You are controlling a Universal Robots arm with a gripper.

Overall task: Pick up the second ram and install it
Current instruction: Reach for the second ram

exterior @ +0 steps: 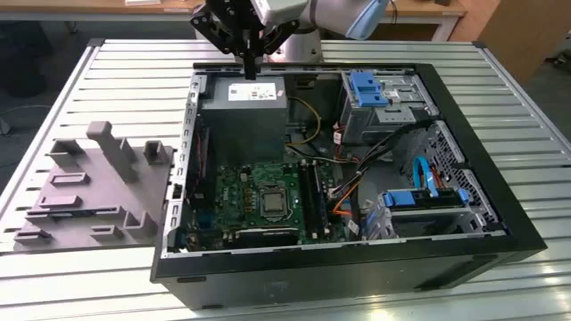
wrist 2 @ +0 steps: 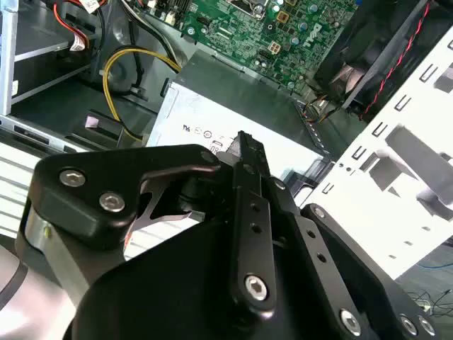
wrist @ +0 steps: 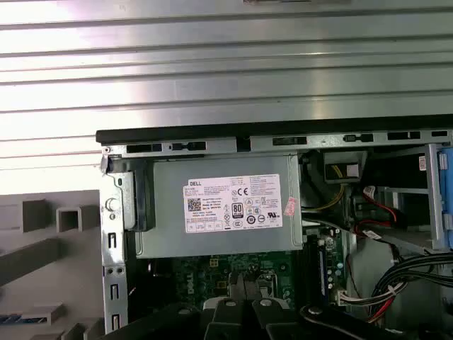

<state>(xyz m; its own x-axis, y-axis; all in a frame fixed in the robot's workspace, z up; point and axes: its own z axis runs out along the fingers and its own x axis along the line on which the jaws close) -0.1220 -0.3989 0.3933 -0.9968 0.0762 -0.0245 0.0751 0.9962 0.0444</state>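
On the slatted table [exterior: 517, 93] lies the open computer case [exterior: 357, 274]. Over the grey power supply [exterior: 241, 117] in its far left corner the arm [exterior: 330, 13] reaches in from the far side, and the gripper [exterior: 251, 70] points straight down, its fingers pressed together with nothing seen between them. It hangs above the case's far rim with free air around it (cables and drive cages lie to the right). The second ram [wrist: 15, 319] seems to be the thin bluish strip on the grey fixture [exterior: 98, 194] left of the case, though I cannot tell surely.
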